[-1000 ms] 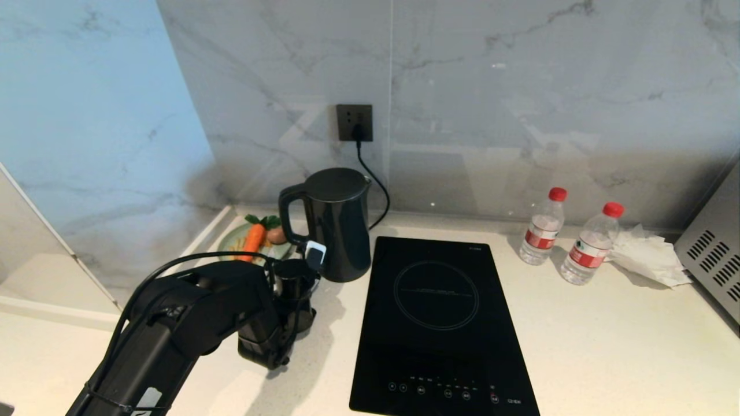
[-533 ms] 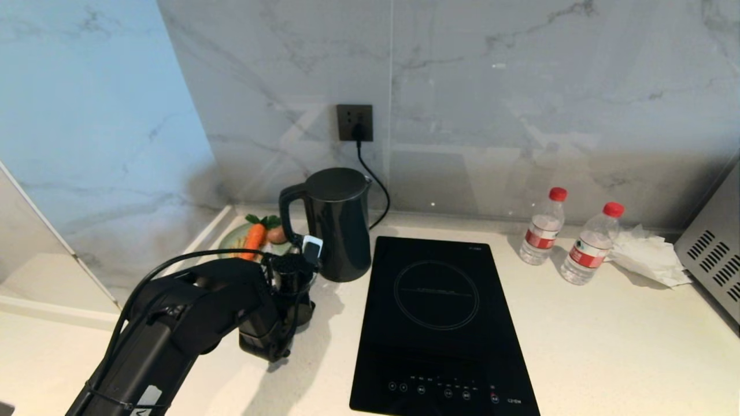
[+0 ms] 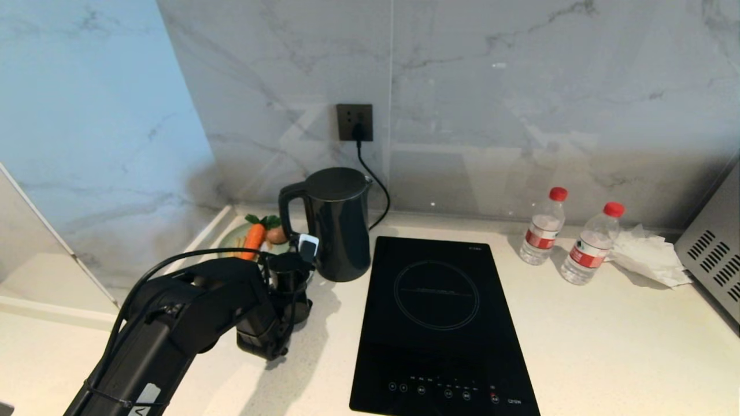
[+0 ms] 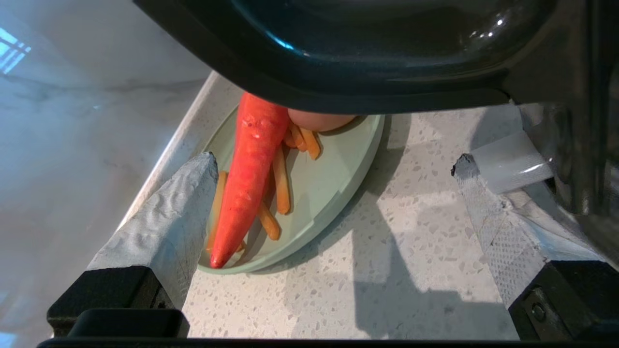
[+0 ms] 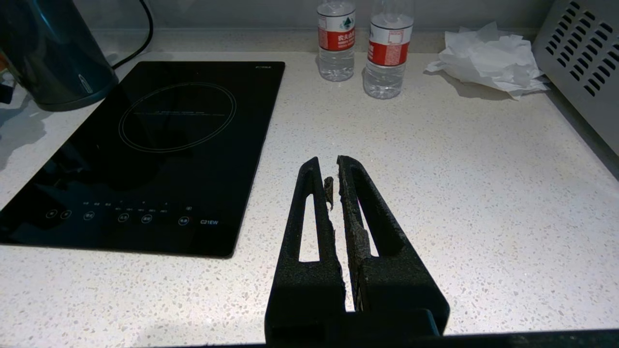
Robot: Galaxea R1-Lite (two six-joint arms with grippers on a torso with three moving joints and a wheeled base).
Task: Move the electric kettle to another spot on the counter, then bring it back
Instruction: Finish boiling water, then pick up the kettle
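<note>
The electric kettle [image 3: 338,222], glossy black with a loop handle on its left, stands on the counter [image 3: 607,335] by the wall, left of the hob. My left gripper [image 3: 302,249] is low beside the handle's foot and open. In the left wrist view its grey fingers [image 4: 186,203] stand wide apart before a plate with a carrot and the counter, with the kettle [image 4: 367,53] just above them and nothing between them. My right gripper [image 5: 330,166] is shut and empty, over the counter right of the hob; it is outside the head view.
A pale green plate [image 3: 234,237] with a carrot [image 3: 253,240] sits left of the kettle, right by my left fingers. The black hob [image 3: 439,323] lies mid-counter. Two water bottles [image 3: 542,227], crumpled tissue [image 3: 647,254] and a metal appliance [image 3: 714,254] are at the right. The kettle's cord runs to a wall socket [image 3: 354,122].
My left gripper has edged a little to the left and toward the wall, nearer the kettle's handle. The kettle has not moved.
</note>
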